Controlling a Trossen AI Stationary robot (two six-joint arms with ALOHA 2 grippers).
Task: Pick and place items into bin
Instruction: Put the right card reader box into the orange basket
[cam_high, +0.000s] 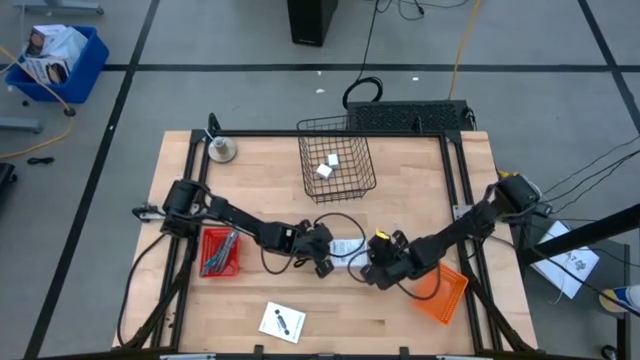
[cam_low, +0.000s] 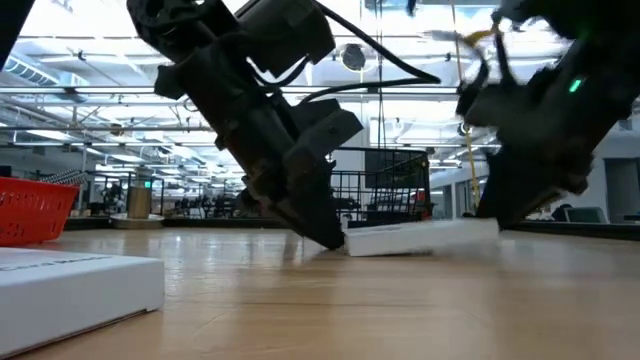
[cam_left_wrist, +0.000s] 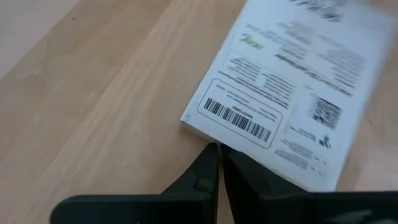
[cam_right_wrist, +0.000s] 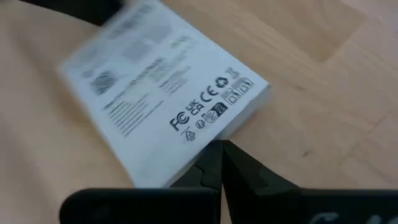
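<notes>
A flat white box (cam_high: 347, 250) with a printed label lies mid-table between my two grippers. My left gripper (cam_high: 325, 257) is shut at the box's left end, and my right gripper (cam_high: 374, 266) is shut at its right end. In the low view the box (cam_low: 420, 237) rests on the wood at its left end, with the right end slightly raised. The black wire bin (cam_high: 337, 165) stands at the far middle with small white blocks (cam_high: 328, 165) inside. A white card with black marks (cam_high: 283, 322) lies flat near the front edge. My left gripper touches the box's side edge (cam_left_wrist: 208, 137) near the barcode corner with its shut fingertips (cam_left_wrist: 211, 163). It slants down from the table's left, its tips on the wood at the box's left end (cam_low: 348, 243). My right gripper meets the box's opposite edge (cam_right_wrist: 225, 132), below the row of printed marks, with its shut fingertips (cam_right_wrist: 214, 160). It slants down from the table's right. The box's right end (cam_low: 482, 229) sits a little off the table beside it.
A red tray (cam_high: 220, 250) holding tools sits at the left, under the left arm. An orange tray (cam_high: 442, 290) lies at the right, under the right arm. A round metal weight (cam_high: 222, 150) stands at the far left corner. Cables loop behind the grippers.
</notes>
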